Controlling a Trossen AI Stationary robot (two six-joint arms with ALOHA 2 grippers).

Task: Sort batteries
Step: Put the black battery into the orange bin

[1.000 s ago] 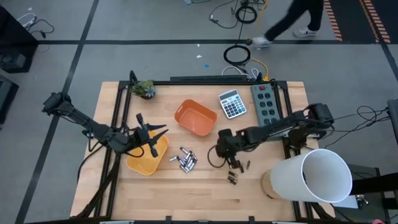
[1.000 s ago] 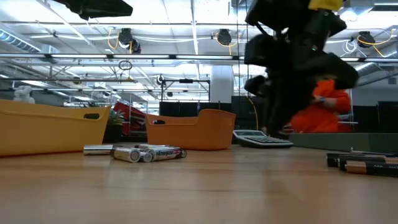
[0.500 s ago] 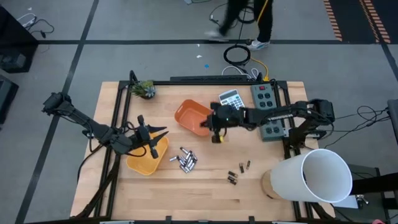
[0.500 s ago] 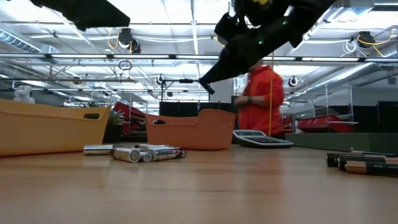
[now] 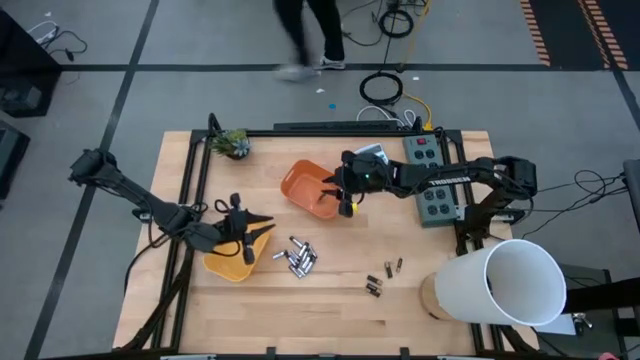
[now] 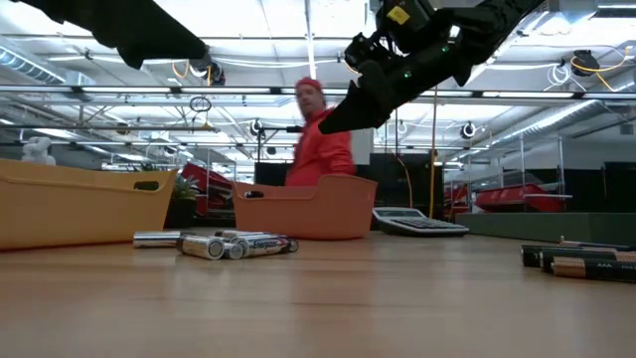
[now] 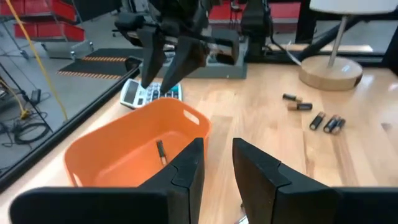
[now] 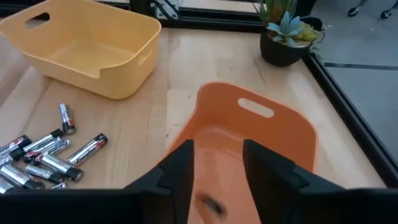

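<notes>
High view: the right gripper [image 5: 341,196] is positioned over the right side of the orange bin [image 5: 314,189], fingers apart with nothing between them. Right wrist view shows the same fingers [image 8: 184,163] spread above the bin interior, where a blurred dark object [image 8: 211,204] is visible; what it is cannot be told. Left wrist view shows one thin dark battery [image 7: 161,151] lying on the orange bin floor. The left gripper [image 5: 243,228] hangs over the yellow bin [image 5: 232,262], fingers slightly apart and empty. A cluster of silvery batteries [image 5: 298,256] lies on the table [image 5: 320,310] between the two bins. A smaller group of thin dark batteries [image 5: 381,278] lies well apart, toward the white lamp shade [image 5: 502,283]. A calculator [image 7: 134,93] sits to the right of the orange bin.
</notes>
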